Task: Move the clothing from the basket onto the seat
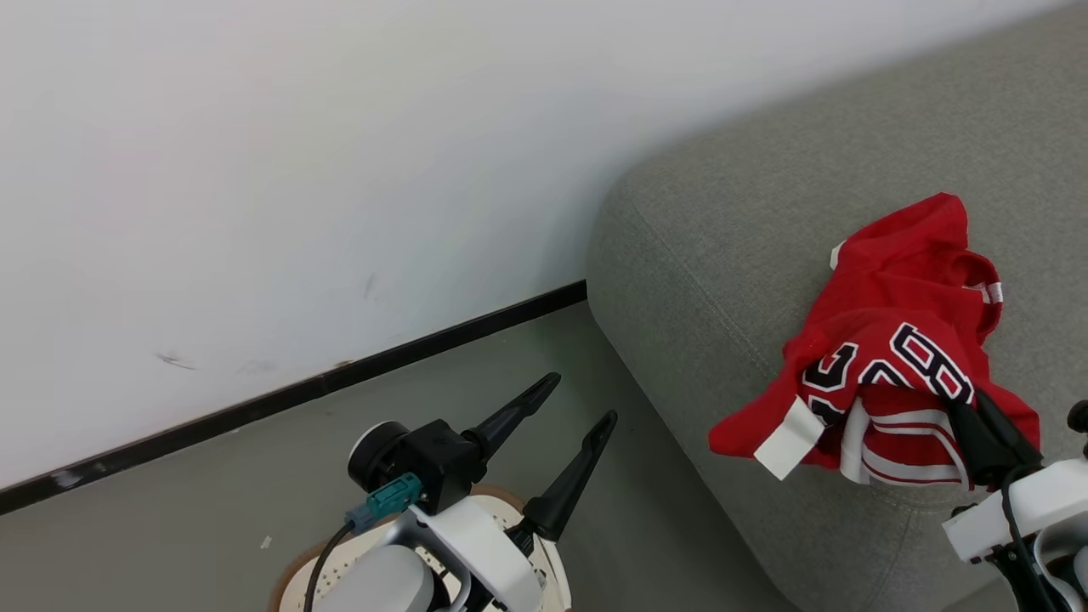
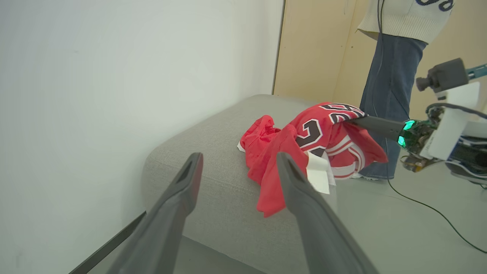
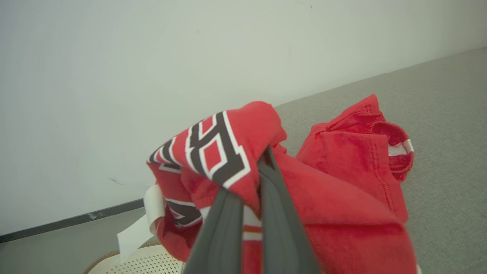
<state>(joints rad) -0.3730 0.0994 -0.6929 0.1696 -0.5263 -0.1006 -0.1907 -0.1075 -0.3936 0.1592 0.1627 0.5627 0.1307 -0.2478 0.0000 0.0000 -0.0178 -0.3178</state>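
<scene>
Spread wide and holding nothing, my left gripper [image 1: 584, 398] hangs at the near left, wrist over the basket [image 1: 293, 571], fingers aimed toward the seat [image 1: 722, 255]. Rightward, the clothing [image 1: 901, 314] lies bunched on that seat. The plain red garment [image 1: 909, 255] is farther back and the numbered jersey [image 1: 884, 357] nearer, draped toward the near edge. The heap's long axis runs near to far. My right gripper [image 1: 969, 412] is clenched on the jersey's numbered part from the near right, so that arm is nearer. Letting go there looks like the next move.
</scene>
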